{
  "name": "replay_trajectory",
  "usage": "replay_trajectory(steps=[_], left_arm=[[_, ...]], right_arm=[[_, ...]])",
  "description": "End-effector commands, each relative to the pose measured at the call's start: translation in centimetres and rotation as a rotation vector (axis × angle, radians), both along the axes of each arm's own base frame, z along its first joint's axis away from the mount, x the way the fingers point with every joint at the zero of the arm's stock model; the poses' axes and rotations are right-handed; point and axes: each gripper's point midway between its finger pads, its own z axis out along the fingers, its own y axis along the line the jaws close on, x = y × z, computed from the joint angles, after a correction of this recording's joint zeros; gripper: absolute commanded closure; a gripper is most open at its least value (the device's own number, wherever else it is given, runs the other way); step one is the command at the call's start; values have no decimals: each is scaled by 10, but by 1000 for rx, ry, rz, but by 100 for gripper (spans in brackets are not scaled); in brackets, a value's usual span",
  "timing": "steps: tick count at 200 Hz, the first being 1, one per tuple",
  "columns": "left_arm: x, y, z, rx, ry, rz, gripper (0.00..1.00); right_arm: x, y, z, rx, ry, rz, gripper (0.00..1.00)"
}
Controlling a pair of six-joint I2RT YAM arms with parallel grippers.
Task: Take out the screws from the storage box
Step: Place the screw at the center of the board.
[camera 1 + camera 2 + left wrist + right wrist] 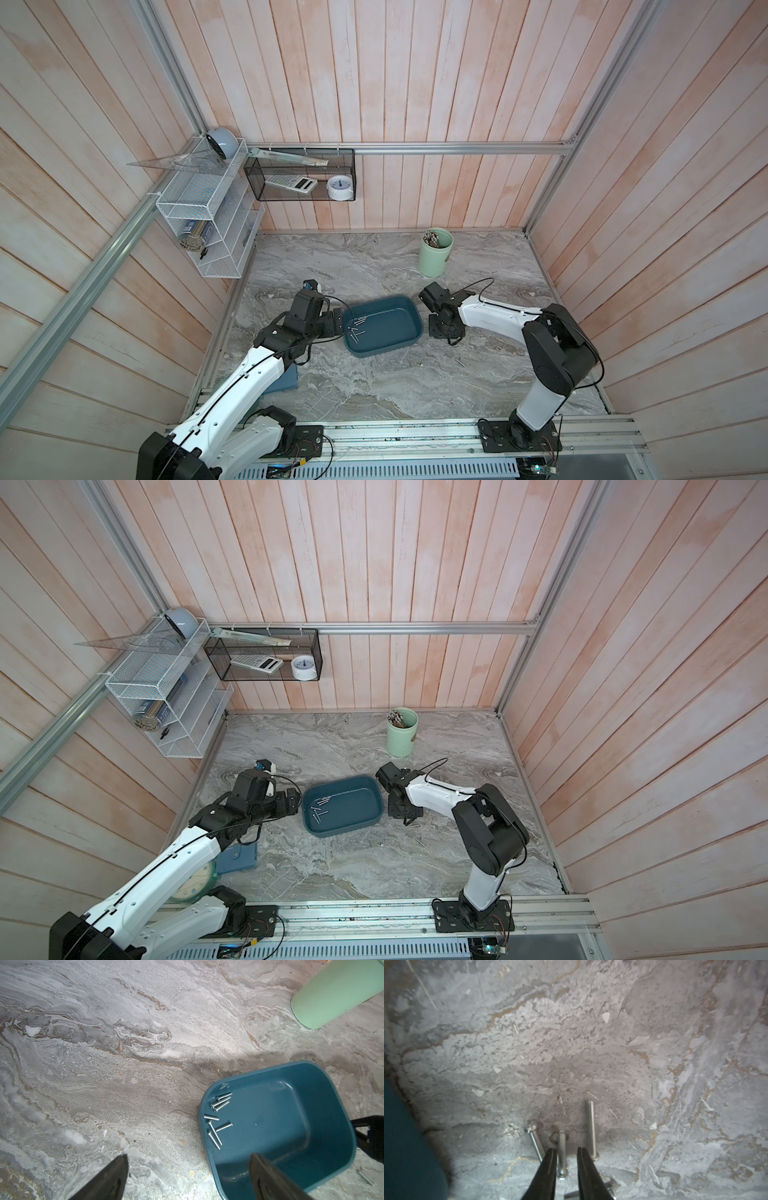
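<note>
Inside the teal storage box [280, 1126] lie silver screws [218, 1122]; left hand [189, 1156], right hand [564, 1152] parted.

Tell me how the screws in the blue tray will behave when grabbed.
Probably stiff and light: the screws are thin bare metal. Their round shafts lie flat in the smooth tray, so they may roll or skid when pinched. Several touch or cross, so one may drag a neighbour.

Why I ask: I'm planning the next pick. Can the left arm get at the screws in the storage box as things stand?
Probably yes: the left claw hangs open at the edge of the storage box, the screws lie uncovered just inside that wall, and nothing stands between.
</note>
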Motion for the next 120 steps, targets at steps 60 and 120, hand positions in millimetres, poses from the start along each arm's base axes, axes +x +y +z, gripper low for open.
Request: replay_trajectory(steps=[60, 120], left_arm=[[4, 1, 13, -3, -48, 5, 4], [4, 6, 19, 8, -79, 23, 4]], right_arm=[[22, 34, 89, 223, -173, 49, 77], [36, 120, 124, 520, -253, -37, 77]])
